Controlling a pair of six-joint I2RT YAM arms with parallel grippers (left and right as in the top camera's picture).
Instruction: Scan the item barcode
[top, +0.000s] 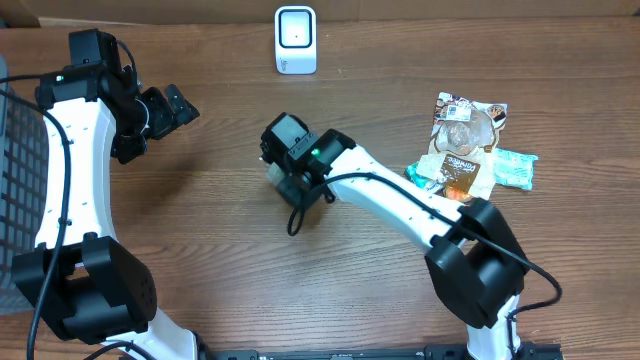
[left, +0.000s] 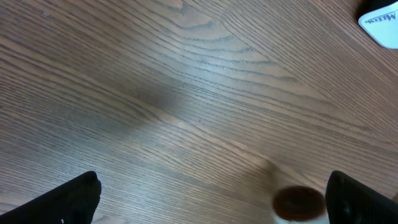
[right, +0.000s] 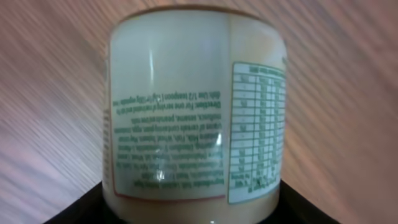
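Right end effector (top: 283, 180) clasps jar (right: 193, 106) above table (top: 200, 255); scanner (top: 296, 40) well apart.

Overhead looks down; right wrist hugs the jar (right: 193, 106).

1. The table (top: 230, 290) is lit evenly from above; soft shadows are cast.
2. The jar (right: 168, 106) is rendered fairly sharp, streaked by glare; the wood behind is blurred.
3. A dim patch is shown in the left wrist view.

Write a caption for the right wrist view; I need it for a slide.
Right gripper gripping a labelled jar, wooden table behind.
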